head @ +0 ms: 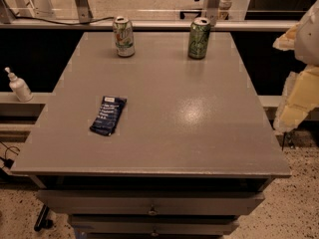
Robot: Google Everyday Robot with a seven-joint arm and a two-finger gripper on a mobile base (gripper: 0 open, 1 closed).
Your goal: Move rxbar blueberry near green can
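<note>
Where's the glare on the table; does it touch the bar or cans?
Camera view: dim warm light; glare patch on the table right of centre, clear of the bar, green can and white can; the pincer is a pale shape at the right edge, beside the table.

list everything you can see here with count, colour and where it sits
table: 1, grey, centre of view
drawers: 2, grey, under table front
rxbar blueberry: 1, dark navy, flat on table, front left
green can: 1, dark green, upright, table's far edge, right
white can: 1, white with green and red marks, upright, far edge, left
pump bottle: 1, white, ledge left of table
end effector: 1, cream, right edge of view, beside table, apart from everything
</note>
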